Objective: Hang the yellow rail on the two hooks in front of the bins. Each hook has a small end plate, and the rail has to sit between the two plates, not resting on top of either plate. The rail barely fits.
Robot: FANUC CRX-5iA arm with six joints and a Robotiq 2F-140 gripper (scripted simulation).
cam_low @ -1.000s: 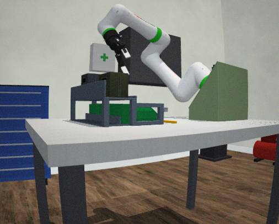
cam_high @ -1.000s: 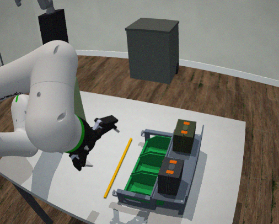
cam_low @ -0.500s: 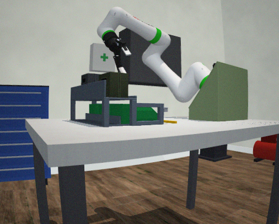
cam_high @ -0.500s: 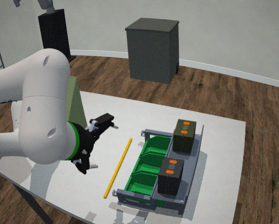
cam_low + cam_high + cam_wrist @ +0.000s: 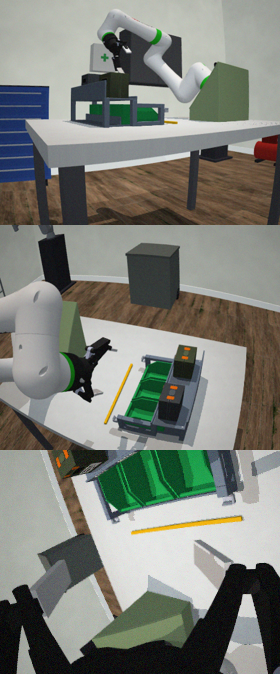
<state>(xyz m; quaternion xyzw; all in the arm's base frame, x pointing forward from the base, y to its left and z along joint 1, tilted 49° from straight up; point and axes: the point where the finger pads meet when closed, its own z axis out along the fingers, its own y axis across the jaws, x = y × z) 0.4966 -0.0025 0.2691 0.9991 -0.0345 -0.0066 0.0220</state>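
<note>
The yellow rail (image 5: 119, 393) lies flat on the white table, in front of the green bins (image 5: 148, 391) and about parallel to them. It also shows in the wrist view (image 5: 186, 525) and as a short yellow tip in the exterior view (image 5: 170, 122). Two small hooks stick out at the front corners of the grey rack, one at the far end (image 5: 143, 358) and one at the near end (image 5: 115, 418). My gripper (image 5: 103, 371) is open and empty, high above the table to the left of the rail; it also shows in the exterior view (image 5: 122, 59).
Two dark boxes with orange marks (image 5: 185, 361) (image 5: 171, 401) stand on the rack's upper shelf behind the bins. A green wedge-shaped base (image 5: 70, 330) stands at the table's left. A grey cabinet (image 5: 153, 275) stands on the floor behind the table.
</note>
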